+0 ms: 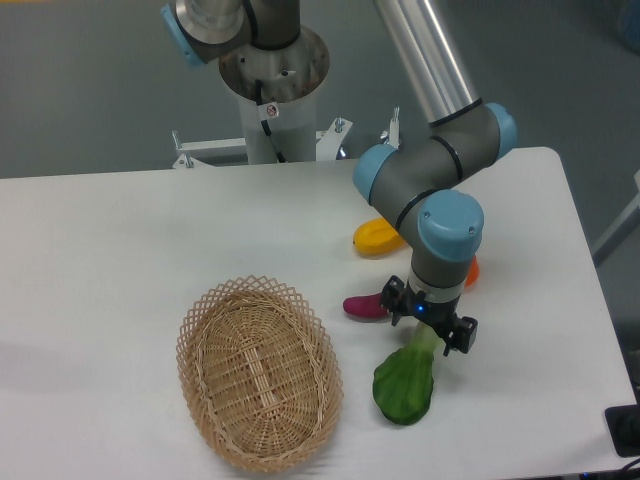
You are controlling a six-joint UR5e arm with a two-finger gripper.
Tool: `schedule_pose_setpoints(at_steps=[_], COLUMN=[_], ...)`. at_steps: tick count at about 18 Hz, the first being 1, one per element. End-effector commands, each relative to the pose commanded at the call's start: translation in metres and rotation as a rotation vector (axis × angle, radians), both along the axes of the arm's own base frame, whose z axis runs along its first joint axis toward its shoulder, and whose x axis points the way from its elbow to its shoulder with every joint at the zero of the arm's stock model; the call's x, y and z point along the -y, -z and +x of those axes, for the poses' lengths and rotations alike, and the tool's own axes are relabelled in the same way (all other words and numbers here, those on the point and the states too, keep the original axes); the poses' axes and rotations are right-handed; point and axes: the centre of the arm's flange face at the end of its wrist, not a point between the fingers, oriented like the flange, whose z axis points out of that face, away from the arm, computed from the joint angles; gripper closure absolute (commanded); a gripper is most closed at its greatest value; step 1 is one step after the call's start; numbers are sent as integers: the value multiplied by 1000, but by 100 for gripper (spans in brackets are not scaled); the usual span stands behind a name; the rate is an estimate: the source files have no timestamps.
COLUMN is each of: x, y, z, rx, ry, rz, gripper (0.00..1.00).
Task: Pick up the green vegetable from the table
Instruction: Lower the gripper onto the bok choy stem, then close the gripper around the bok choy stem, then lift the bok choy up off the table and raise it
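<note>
The green vegetable (404,382) lies flat on the white worktop (120,250) near its front edge, dark leaf toward the camera and pale stalk pointing up and to the right, just right of the wicker basket (259,372). The pincer (428,324) hangs directly over the stalk end, its two dark fingers spread to either side of the stalk, one at the left near the purple sweet potato (366,305) and one at the right; the jaws stand apart, and whether either finger touches the stalk cannot be told from this angle. The tip of the stalk disappears under the pincer body, so its full length is hidden. The arm's grey wrist and blue-capped joints cover much of what lies behind: the yellow oblong fruit (375,238) shows only its left end, the rest being behind the elbow, and a small sliver of something orange (471,270) peeks out at the right of the wrist, too little of it visible to say what shape it has. The sweet potato's right end is also partly masked by the left finger. The arm's upper link runs out of the top of the view.
</note>
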Motion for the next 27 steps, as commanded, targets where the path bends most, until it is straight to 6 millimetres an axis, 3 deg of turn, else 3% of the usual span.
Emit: schedule_pose_setpoints(at_steps=[8,9,11,13,14,17,22,27], x=[-3,-4,-4,-4,-3,-4,-9,-10], y=[10,10,9,9,8,5,-18,-81], z=[1,2,1,1,0,-1,-8,-19], rx=[-55,-64,-68,-70,-72,-78,-113,-195], ry=[0,2,5,12,12,13,17,18], rz=[-23,-17,-14,-14,-14,-10,12,73], gripper=[0,7,35,56,61,63,64,64])
